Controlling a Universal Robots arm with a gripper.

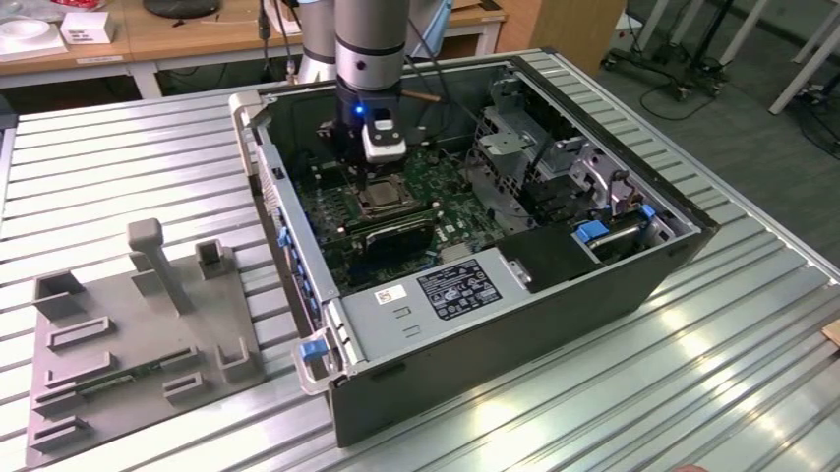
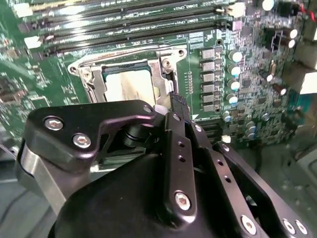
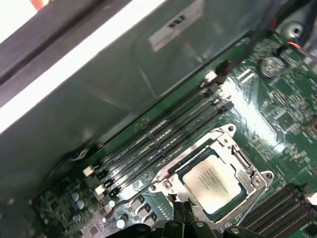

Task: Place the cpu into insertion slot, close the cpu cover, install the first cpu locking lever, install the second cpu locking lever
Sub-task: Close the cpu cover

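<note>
A computer case (image 1: 525, 324) lies open on its side on a ribbed metal table (image 1: 735, 324), with the green motherboard (image 1: 447, 187) facing up inside it. The arm reaches straight down into the case, and its hand (image 1: 368, 182) hangs just above the motherboard, at the edge of the socket (image 1: 382, 200). The cpu (image 3: 213, 178) sits flat in the socket (image 3: 264, 176), its pale silvery top with printed lines showing in both wrist views. The cover (image 3: 247, 168) lies down around the cpu, its silvery frame bordering the chip on all sides so that the chip shows through the square window. In the second wrist view the same cover (image 2: 162, 69) looks flat and level with the socket rim (image 2: 79, 69), and the cpu (image 2: 130, 84) is partly hidden behind the black body of the hand (image 2: 177, 101). The fingers (image 3: 183, 214) come together into one narrow dark tip, and nothing is visible between them. That tip is just beside the socket's corner, close to the frame; whether it touches the metal I cannot tell. A thin wire lever (image 3: 126, 202) runs from that corner out along the board and ends in a small curl. Long black memory slots (image 3: 158, 134) run beside the socket, between it and the grey case wall. On the table, towards the exterior view's left and well apart from the case, lies a grey moulded tray (image 1: 132, 334) with upright posts.
</note>
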